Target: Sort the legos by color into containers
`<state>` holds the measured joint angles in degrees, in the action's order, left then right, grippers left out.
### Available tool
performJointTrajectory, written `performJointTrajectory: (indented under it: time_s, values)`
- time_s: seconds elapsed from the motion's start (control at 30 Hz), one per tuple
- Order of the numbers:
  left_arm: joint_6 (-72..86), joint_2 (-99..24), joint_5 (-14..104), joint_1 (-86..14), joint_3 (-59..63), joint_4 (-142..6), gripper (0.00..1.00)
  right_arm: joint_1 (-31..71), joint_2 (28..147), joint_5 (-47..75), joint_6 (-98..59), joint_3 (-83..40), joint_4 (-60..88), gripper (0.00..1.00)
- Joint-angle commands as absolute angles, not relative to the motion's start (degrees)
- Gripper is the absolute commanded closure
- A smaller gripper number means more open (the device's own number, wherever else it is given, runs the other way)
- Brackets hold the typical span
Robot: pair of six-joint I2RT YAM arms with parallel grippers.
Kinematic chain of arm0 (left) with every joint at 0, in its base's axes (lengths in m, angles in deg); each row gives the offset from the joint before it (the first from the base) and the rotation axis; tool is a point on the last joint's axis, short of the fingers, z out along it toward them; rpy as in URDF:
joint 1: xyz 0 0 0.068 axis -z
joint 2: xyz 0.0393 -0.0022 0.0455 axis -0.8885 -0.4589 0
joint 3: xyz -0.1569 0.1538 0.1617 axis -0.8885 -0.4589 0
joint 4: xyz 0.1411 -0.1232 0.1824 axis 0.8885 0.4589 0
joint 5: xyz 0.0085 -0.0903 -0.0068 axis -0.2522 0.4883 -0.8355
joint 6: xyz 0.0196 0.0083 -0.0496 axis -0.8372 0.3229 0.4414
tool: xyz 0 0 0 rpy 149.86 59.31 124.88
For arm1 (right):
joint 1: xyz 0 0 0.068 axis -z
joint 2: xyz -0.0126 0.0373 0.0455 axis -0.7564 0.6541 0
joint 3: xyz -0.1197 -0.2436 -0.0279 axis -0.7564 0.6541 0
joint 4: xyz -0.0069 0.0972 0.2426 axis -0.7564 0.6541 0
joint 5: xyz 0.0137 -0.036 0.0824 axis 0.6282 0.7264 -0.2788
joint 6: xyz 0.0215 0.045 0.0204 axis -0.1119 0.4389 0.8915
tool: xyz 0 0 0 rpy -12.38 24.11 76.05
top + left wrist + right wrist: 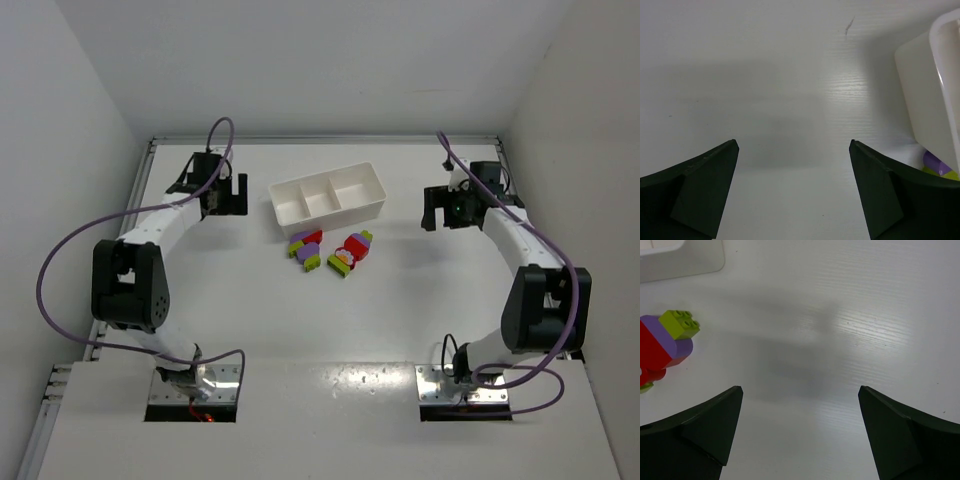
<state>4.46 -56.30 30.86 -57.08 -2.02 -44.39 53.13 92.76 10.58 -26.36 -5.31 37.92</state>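
No text, label, brand, number or sign readable in any view. Legos (350, 252): studs too small, no lettering legible. Tray (330, 218): plain white walls, nothing printed. Worktop (765, 75): one short dark streak (849, 25) in left wrist view, not writing.

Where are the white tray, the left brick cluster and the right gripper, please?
white tray (340, 216): top view, on its near outer wall.
left brick cluster (306, 249): top view, on the cluster's middle.
right gripper (800, 390): right wrist view, midway between its open fingertips.
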Motion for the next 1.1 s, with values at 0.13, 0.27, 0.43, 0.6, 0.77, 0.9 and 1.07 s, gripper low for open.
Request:
performJointTrajectory:
  time_s: [0.13, 0.27, 0.43, 0.6, 0.77, 0.9, 1.07]
  values:
    - [-7.0, -42.1, 55.5, -56.9, -10.3, -46.2, 0.02, 53.4, 90.4, 6.4, -28.7, -5.0, 36.2, 0.0]
    - [-14.1, -37.4, 56.9, -51.1, -10.8, -39.4, 0.02, 52.1, 88.3, 2.0, -32.5, -4.0, 38.2, 0.04]
    - [-12.6, -34.9, 62.9, -51.1, -10.8, -37.4, 0.05, 50.3, 85.3, -10.4, -41.5, -2.1, 40.5, 0.08]
    - [-4.0, -34.7, 58.5, -37.1, -8.4, -37.4, 0.01, 48.3, 85.3, -8.5, -46.7, -2.6, 42.4, 0.08]
    - [8.2, -36.4, 47.9, -24.6, -7.8, -42.1, 0.0, 48.3, 86.8, -5.1, -44.6, -3.2, 43.8, 0.08]
    - [11.4, -41.9, 33.4, -15.3, -4.6, -42.7, 0.0, 48.8, 87.4, -1.9, -37.2, -3.8, 42.5, 0.08]
    - [14.4, -53.1, 30.0, -11.8, 0.7, -42.7, 0.0, 49.3, 83.2, 0.1, -35.7, -0.7, 41.9, 0.08]
